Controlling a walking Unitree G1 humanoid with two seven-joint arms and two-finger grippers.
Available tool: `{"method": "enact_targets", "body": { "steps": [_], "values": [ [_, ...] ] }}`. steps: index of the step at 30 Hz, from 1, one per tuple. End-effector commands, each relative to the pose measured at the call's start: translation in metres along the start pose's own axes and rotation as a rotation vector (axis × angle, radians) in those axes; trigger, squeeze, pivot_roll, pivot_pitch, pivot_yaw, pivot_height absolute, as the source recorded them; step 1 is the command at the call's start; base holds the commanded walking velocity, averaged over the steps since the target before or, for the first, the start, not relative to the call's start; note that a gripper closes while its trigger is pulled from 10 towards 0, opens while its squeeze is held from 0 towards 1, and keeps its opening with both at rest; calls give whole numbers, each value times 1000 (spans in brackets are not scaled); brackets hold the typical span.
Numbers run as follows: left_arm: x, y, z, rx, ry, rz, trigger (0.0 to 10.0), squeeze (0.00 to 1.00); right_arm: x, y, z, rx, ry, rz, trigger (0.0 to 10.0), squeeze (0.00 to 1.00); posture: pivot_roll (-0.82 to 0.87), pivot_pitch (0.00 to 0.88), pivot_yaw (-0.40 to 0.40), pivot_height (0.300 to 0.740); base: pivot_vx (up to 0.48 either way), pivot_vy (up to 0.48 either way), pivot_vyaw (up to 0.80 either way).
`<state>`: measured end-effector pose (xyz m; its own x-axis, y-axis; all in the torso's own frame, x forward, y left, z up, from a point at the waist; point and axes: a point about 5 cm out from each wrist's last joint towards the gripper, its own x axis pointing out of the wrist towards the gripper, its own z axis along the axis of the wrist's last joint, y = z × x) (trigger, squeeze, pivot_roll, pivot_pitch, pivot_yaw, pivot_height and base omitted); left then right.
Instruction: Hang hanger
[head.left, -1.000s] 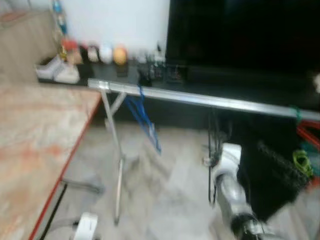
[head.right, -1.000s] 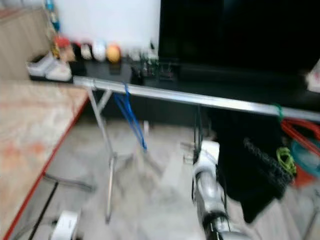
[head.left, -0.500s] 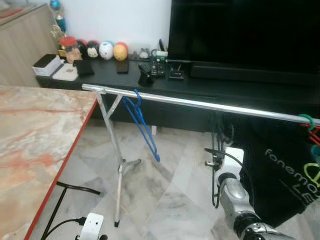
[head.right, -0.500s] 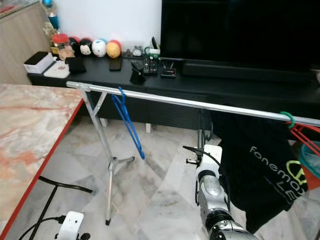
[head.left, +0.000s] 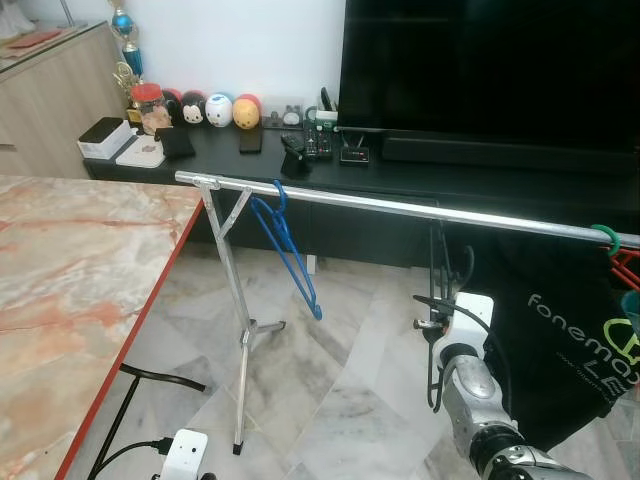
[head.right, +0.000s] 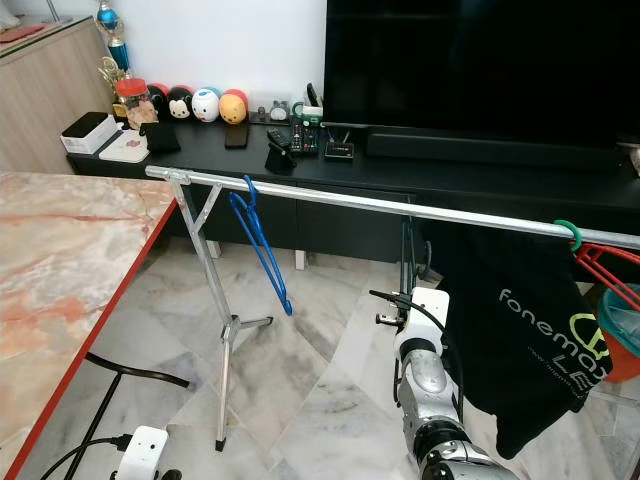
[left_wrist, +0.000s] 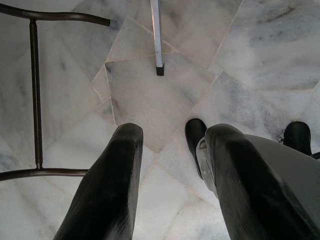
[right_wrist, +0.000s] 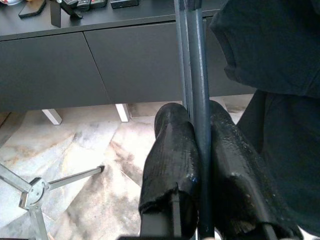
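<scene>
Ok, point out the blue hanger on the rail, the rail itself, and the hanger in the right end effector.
blue hanger (head.left: 291, 250), left eye view, its sloping arm.
rail (head.left: 400, 207), left eye view, mid-span.
dark hanger (right_wrist: 196, 75), right wrist view, its shaft above the fingers.

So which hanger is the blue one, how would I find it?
Look for the long silver rail in front of the black TV cabinet. Near the rail's left end, just beside the splayed metal leg, the blue hanger hangs tilted toward the floor. It is bare and alone there, while the green hanger at the far right end sits by a black shirt.
</scene>
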<state>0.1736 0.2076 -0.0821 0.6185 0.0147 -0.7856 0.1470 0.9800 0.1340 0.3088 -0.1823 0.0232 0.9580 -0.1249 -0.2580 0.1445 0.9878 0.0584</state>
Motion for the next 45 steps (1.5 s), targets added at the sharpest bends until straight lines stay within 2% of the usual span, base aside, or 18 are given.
{"method": "enact_targets", "body": {
  "steps": [1,16,40,45],
  "values": [
    [-1,-1,-6,-7,21,0,10000,0,2,0,7,-1,-34,3,10000,0,117,0,-15,740,0,0,0],
    [-1,-3,-6,-6,22,-9,10000,0,2,2,5,-8,-22,11,10000,0,116,0,-15,740,0,0,0],
    [-2,-3,-8,-8,26,-13,10000,0,1,3,3,-10,-16,13,10000,0,117,0,-15,740,273,0,0],
    [-1,-4,-8,-11,22,-13,10000,0,1,4,3,-10,-17,17,10000,0,117,0,-14,740,0,0,0]
  ]
}}
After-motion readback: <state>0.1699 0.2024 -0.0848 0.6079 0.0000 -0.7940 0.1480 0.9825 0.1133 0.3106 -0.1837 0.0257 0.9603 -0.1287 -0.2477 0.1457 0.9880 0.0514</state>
